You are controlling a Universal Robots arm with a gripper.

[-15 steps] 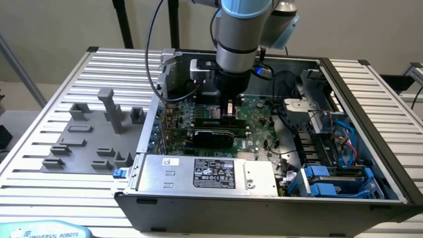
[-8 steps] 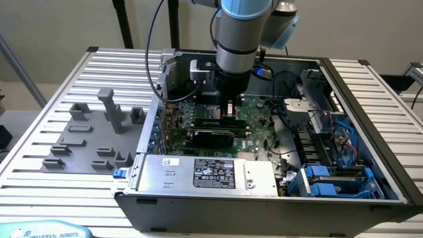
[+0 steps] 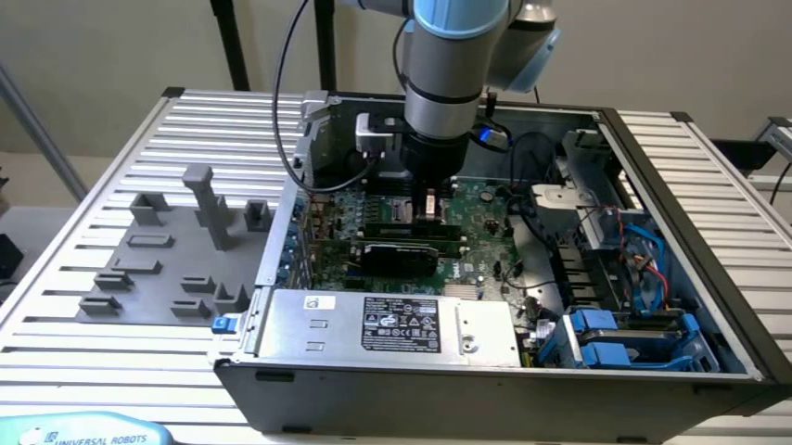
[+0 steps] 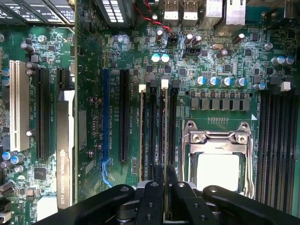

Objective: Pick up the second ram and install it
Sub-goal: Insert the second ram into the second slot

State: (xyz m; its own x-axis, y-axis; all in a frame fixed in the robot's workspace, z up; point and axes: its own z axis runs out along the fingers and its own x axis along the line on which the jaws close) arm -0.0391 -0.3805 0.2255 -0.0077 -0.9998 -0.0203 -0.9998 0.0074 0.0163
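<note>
Inside the open computer case (image 3: 495,394), the gripper (image 4: 165,187) pinches the top edge of the second ram (image 4: 164,126), standing edge-on in a motherboard (image 4: 211,61) slot beside the processor socket (image 4: 218,159); it seems light, stiff and fragile, best held by its long edges.

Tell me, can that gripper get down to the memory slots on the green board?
Likely yes: the gripper sits right over the slots, pinching a thin memory stick lined up with them, nothing between.
</note>
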